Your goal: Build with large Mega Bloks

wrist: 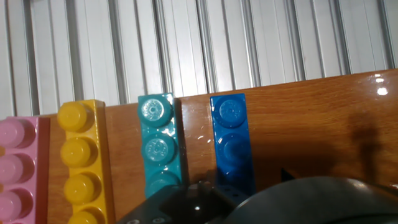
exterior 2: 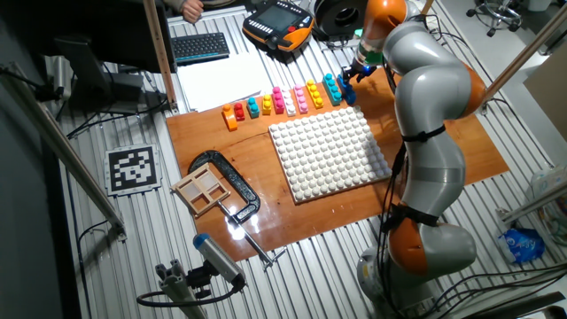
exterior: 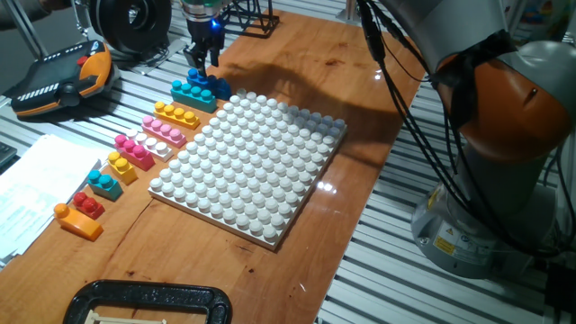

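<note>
Nearest the lens in one fixed view: a black clamp [exterior: 148, 303] at the desk's [exterior: 360, 135] front edge. Behind it, a white studded baseplate [exterior: 250, 164] is laid flat on the wood. Left of the plate, bricks are lined up in a row along the desk edge: orange brick [exterior: 79, 220] with a red brick [exterior: 88, 204] beside it, then a small cyan brick [exterior: 105, 184], small yellow brick [exterior: 121, 166], magenta brick [exterior: 134, 150], white brick [exterior: 153, 144], pink brick [exterior: 164, 130], long yellow brick [exterior: 177, 115], long cyan brick [exterior: 193, 94], dark blue brick [exterior: 211, 84] at the far end. The pincer [exterior: 202, 56] is seen directly over the dark blue brick, fingers pointing down; contact cannot be judged.

Other fixed view: nearest is a grey cylinder tool [exterior 2: 217, 259] on the slatted bench, then the clamp [exterior 2: 226, 184] gripping a small wooden tray [exterior 2: 202, 190]. The baseplate [exterior 2: 330, 152] is centred on the desk [exterior 2: 452, 155]. The brick row is seen beyond it, orange [exterior 2: 232, 116] at left to dark blue [exterior 2: 346, 86] at right. The arm [exterior 2: 425, 115] is bent over the desk, pincer [exterior 2: 357, 69] above the blue end.

Hand view: dark pincer body fills the bottom edge; fingertips are not shown, so how far they are spread cannot be told, and nothing is seen held. Ahead, side by side but apart: pink [wrist: 17, 171], yellow [wrist: 84, 162], cyan [wrist: 160, 146], dark blue [wrist: 231, 144].
</note>
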Action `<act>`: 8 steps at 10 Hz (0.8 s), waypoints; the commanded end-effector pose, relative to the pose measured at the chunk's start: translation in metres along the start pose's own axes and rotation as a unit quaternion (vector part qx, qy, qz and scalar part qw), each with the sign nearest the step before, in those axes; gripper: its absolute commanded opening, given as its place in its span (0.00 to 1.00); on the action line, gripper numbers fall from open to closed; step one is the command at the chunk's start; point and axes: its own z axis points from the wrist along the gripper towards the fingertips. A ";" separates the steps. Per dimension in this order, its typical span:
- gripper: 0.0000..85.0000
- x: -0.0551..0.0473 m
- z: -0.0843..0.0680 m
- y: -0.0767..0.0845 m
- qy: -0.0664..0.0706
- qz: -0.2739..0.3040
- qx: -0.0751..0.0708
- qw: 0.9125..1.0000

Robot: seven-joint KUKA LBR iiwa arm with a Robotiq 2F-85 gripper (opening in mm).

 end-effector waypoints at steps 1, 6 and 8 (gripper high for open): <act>0.60 0.000 0.003 0.000 -0.001 0.000 -0.001 1.000; 0.60 -0.003 0.016 0.003 -0.006 0.002 -0.006 1.000; 0.60 -0.003 0.017 0.004 -0.004 0.005 -0.007 1.000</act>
